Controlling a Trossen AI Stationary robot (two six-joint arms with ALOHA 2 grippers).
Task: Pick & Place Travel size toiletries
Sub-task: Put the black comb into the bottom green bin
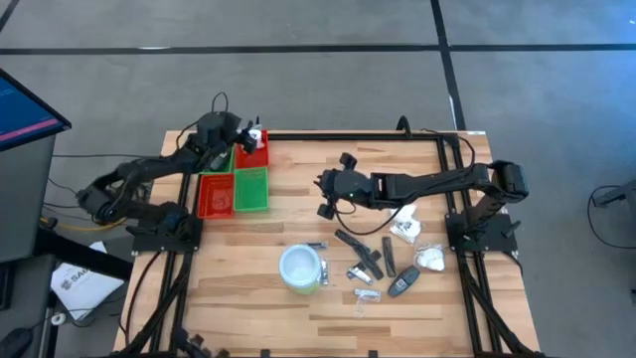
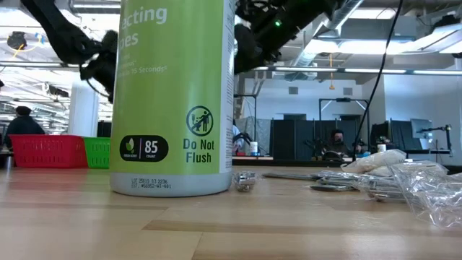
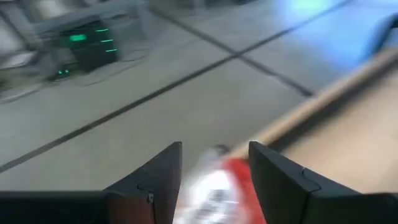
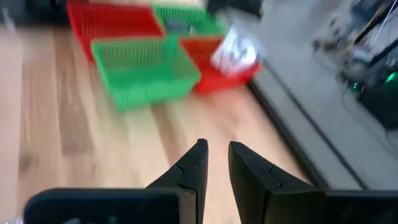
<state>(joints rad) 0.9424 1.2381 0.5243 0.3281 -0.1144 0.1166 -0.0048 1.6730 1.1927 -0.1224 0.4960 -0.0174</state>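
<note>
Left gripper [image 1: 250, 137] sits over the far red compartment of the tray [image 1: 260, 157], jaws spread. A white packet [image 3: 208, 190] lies between and just below its fingers in the left wrist view, over the red bin. It looks let go or close to it, but contact cannot be told through the blur.

Right gripper [image 1: 325, 197] hangs mid-table above bare wood, jaws nearly pressed together, a thin gap, nothing pinched. It points toward the tray [image 4: 146, 59].

Remaining toiletries [image 1: 383, 261] are clustered on the near right part of the table, right of the wipes tub [image 1: 301, 268]: dark sticks, white packets, clear sachets. All of that pile lies behind the right jaws, back toward that arm's own base, and well apart from the left arm. So the right arm is nearer. The closest dark stick [image 1: 358, 245] lies diagonally, so the wrist likely needs turning to close across its narrow side.
</note>
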